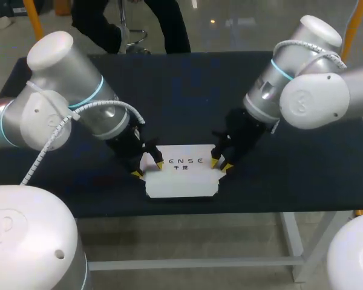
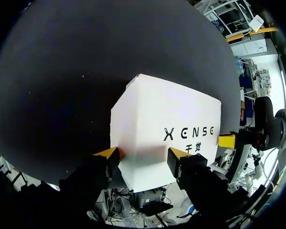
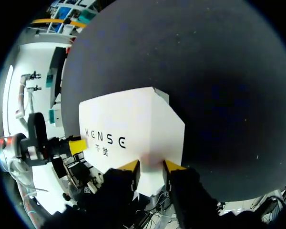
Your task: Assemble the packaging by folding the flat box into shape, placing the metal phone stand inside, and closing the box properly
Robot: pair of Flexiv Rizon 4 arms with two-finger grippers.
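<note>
The white box (image 1: pixel 181 175) with dark print on its top lies near the front edge of the black table (image 1: pixel 187 96). My left gripper (image 1: pixel 148 168) is at the box's left end. In the left wrist view the box (image 2: pixel 167 114) fills the gap of my left gripper (image 2: pixel 144 156), with one yellow tip at its end and the other over its printed top. My right gripper (image 1: pixel 220 163) is at the box's right end. In the right wrist view the box (image 3: pixel 133 124) has an end edge between the parted tips of my right gripper (image 3: pixel 152 167). No metal phone stand is in view.
The dark tabletop stretches out behind the box and to both sides. The box's near edge lies close to the table's front edge (image 1: pixel 187 212). Both arms lean in over the table from the sides.
</note>
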